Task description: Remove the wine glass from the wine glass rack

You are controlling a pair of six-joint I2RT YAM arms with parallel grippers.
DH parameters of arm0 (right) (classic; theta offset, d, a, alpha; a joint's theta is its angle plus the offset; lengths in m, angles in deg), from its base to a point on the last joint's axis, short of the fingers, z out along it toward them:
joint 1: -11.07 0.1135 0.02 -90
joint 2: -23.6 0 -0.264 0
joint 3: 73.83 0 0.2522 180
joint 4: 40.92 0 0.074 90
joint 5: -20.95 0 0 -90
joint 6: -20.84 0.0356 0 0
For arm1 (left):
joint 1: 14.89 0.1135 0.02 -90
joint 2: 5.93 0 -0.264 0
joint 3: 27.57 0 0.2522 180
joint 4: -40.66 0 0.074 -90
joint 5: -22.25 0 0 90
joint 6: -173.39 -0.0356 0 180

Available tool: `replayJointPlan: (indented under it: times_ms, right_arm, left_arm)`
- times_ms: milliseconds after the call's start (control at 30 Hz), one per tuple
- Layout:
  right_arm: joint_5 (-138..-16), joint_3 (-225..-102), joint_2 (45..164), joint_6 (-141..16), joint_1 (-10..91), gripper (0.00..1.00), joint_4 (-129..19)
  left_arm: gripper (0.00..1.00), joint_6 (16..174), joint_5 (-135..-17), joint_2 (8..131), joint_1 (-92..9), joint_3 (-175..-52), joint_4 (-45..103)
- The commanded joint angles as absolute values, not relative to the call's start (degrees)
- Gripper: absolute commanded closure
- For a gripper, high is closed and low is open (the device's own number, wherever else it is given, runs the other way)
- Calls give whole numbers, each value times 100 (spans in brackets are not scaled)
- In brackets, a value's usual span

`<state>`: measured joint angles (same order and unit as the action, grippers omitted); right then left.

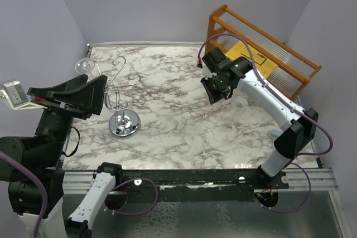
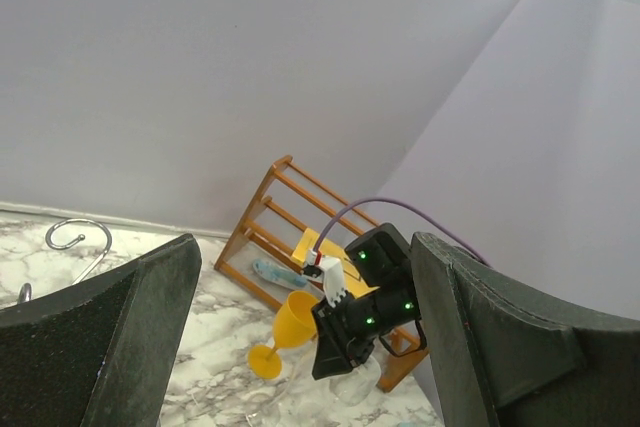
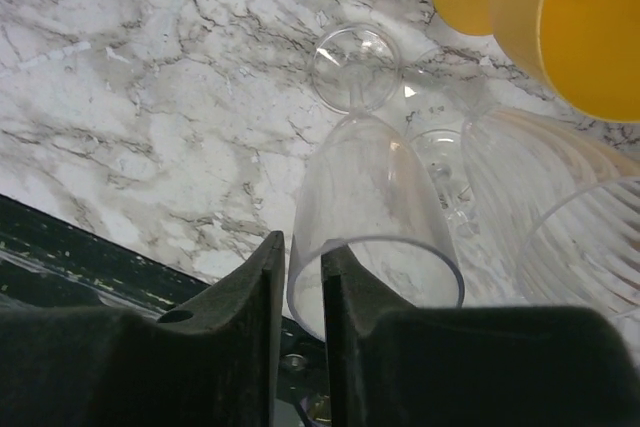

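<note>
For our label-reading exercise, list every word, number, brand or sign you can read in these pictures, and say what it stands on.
No text can be read in any view.
The yellow sheet on the wooden shelf rack: dark print, too small to read.
The white box at the left edge: a grey patch, nothing legible.

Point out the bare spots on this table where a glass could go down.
Bare marble between the wine glass rack and the right gripper, and along the front rail. Crowded by the glasses beside the wooden shelf.
</note>
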<state>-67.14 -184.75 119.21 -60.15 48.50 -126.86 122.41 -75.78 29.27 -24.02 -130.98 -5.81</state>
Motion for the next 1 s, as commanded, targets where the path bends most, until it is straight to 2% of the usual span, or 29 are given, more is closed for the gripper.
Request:
replayJointPlan:
  times_ms: [0,467,633,967]
  right_arm:
    - [-6520,-18713,11953,-6123,4878,74,-12708]
    - [-6523,-19316,11426,-6221,4877,41,-12383]
    - [-6702,-18669,10724,-6313,4878,29,-11641]
    - [-7010,-17087,9463,-6376,4878,18,-10417]
  left_arm:
    - [11,12175,-7522,2962,-2421,-13041,-603]
    - [11,12145,-7575,3240,-2421,-12889,-818]
    - [11,11981,-7504,3460,-2421,-12869,-1050]
    - [11,11041,-6676,4403,-2421,-13540,-1885]
